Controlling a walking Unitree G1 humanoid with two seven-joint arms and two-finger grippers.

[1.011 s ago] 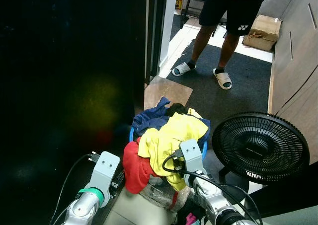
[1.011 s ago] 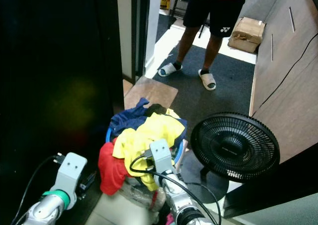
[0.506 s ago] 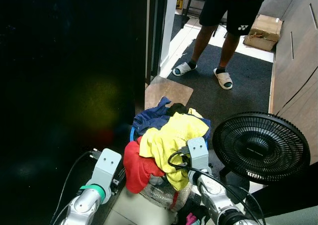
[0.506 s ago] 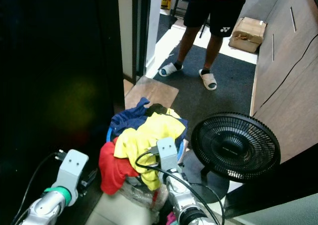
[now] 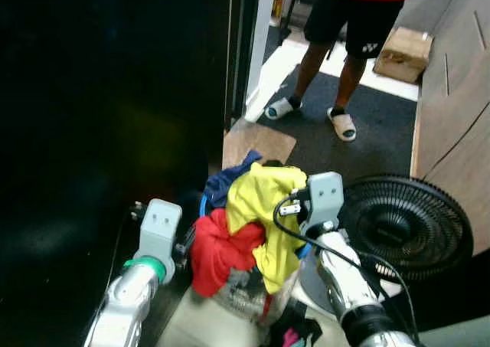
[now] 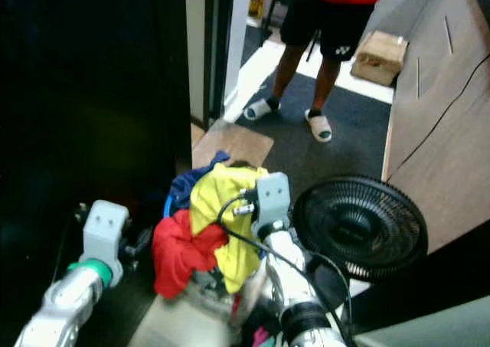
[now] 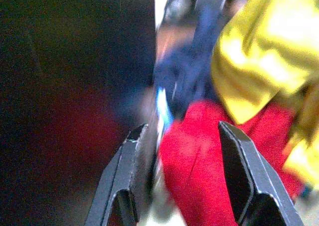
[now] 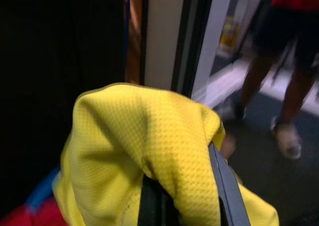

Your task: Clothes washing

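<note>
A dark carpet (image 5: 383,136) is lying past the doorway, where a person (image 5: 356,25) is standing near a fan (image 5: 409,224). The heaped basket (image 5: 204,206) is sitting between both arms. The left gripper (image 7: 184,181) is hanging open beside a red garment (image 7: 209,171), ready to steady. The right gripper (image 8: 182,193) is pinching the yellow shirt (image 8: 149,141), probably lifting it for loading.

**Bright doorway, dark left side, motion blur**

Daylight is admitted through the doorway at the top. The tall black panel (image 5: 107,117) is left almost featureless. Both head views are softened by blur. The crumpled red garment (image 7: 209,171) is smeared in the left wrist view.
</note>
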